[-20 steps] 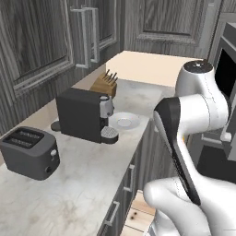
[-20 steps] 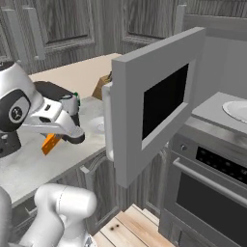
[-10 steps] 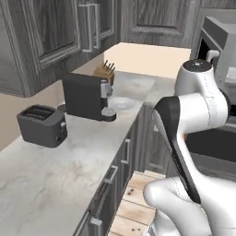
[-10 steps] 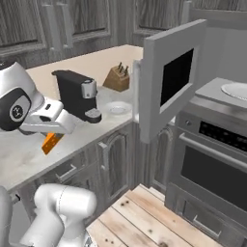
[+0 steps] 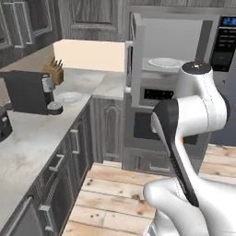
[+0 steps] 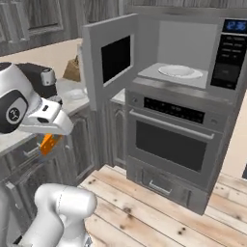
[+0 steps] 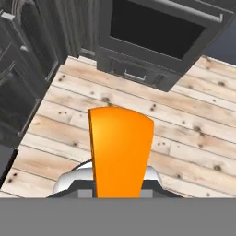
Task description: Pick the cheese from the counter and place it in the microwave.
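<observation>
Cheese (image 7: 120,152): an orange wedge, held off the tabletop and hanging over the plank floor (image 7: 193,138); in the right base view it showed as an orange sliver under the white hand (image 6: 49,143).
Jaws: closed on the cheese, the wedge standing up between them in the hand view; the fingertips themselves were hidden behind it.
Gripper (image 6: 52,140): low at the left of the right base view, well apart from the microwave (image 6: 183,53) and below the level of its cavity.
Microwave: door (image 6: 110,60) swung wide open, cavity free, with a pale turntable plate (image 6: 179,71) on its floor; the oven (image 6: 171,144) sat directly beneath.
Tabletop (image 5: 32,138): carried a coffee machine (image 5: 27,92), a small plate (image 5: 70,97) and a knife block (image 5: 53,70); all stood well apart from the held wedge.
Handling, as a judgement: the wedge looked small, light and stiff, so a modest squeeze should do; its smooth faces and taper could let it slide toward the thin end.
Where to hold: across the two side faces near the thin end, as the jaws appeared to do.
Step in hand: carrying; lifting to cavity height and reaching past the open door seemed to remain.
Risk: clipping the door edge on the way in.
</observation>
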